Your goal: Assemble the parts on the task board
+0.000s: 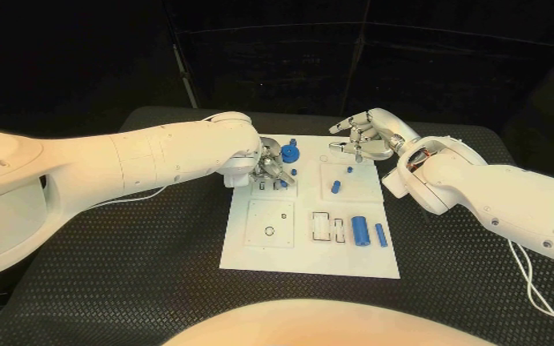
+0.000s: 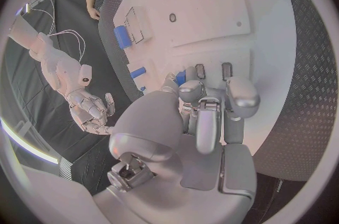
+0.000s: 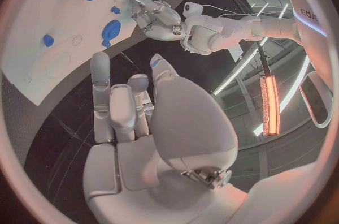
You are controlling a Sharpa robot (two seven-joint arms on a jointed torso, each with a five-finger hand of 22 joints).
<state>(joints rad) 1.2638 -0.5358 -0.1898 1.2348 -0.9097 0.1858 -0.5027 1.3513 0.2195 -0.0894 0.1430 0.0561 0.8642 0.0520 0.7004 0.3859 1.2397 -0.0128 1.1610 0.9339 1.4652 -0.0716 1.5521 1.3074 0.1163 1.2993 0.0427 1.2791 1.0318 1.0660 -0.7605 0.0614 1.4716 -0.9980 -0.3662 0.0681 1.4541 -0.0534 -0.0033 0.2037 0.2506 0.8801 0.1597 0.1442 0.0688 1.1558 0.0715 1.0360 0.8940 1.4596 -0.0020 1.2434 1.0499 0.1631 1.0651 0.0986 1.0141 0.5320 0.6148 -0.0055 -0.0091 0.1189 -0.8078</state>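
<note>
Left hand [image 1: 268, 168] works fingertips-down at the task board [image 1: 260, 254] (grip unclear); right hand [image 1: 360, 142] hovers spread, empty. Press squarely.

Task board [image 1: 260, 250] was white; parts [image 1: 359, 231] blue; table [image 1: 127, 282] black, diamond-textured; both hands [image 1: 268, 168] silver.

Warm pinkish light from above, board [image 1: 310, 238] and arms glaring white, black backdrop, soft shadows under hands, wrist views bent at rims, glowing strip lamp [image 3: 270, 105].
</note>
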